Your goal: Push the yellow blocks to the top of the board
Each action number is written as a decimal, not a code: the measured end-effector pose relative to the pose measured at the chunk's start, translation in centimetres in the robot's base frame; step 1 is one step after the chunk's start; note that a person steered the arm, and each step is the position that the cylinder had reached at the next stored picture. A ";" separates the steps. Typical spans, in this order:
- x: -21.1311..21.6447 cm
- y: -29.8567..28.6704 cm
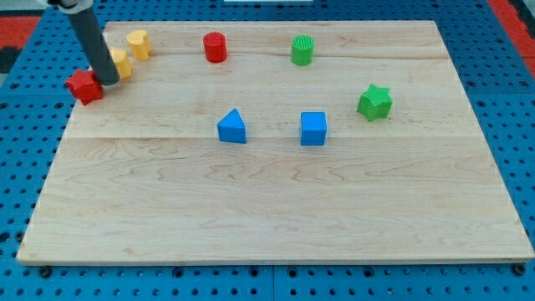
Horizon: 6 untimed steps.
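Plausibly, the rod's fingerless tip (109, 81), wedged between the red star-shaped block (84, 86) and the nearer yellow block (120, 63) at far left, risked shoving red instead.

Bright, even overhead light. Board (276, 201) evenly lit, grain crisp, no glare. Shadows short, soft, tight under blocks, e.g. blue cube (313, 129). Focus sharp across view; rod (90, 38) slightly soft near top edge. No visible edge distortion.
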<state>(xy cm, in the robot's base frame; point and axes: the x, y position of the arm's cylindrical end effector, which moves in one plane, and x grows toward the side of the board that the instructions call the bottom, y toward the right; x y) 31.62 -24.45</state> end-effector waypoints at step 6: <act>-6.3 4.6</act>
<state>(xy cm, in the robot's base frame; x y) 25.31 -19.81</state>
